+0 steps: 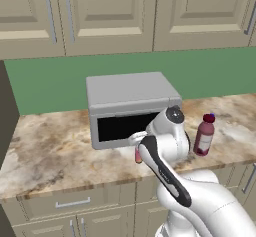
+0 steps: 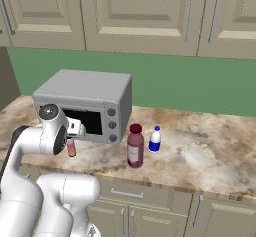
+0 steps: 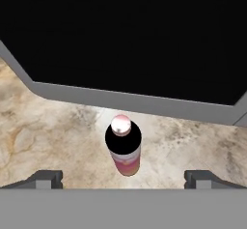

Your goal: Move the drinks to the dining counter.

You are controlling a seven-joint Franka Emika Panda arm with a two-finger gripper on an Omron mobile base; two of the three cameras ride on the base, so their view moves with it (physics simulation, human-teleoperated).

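While the spread end effector [image 3: 123,177] straddles the pink bottle [image 3: 124,146], the right base view reveals the white-and-blue bottle [image 2: 155,139].

A toaster oven [image 2: 85,103] sits on the marbled counter [image 2: 210,156], back toward the wall, under the upper cabinets [image 2: 150,11]. Just in front of its door stands the slim bottle [image 3: 124,148], upright, with the gripper [image 3: 123,177] directly above it, one fingertip on either side. To the oven's right stands the larger bottle [image 2: 135,146], and just beside and behind that, the small bottle [image 2: 155,139]. Drawers [image 2: 125,196] lie below the counter edge.
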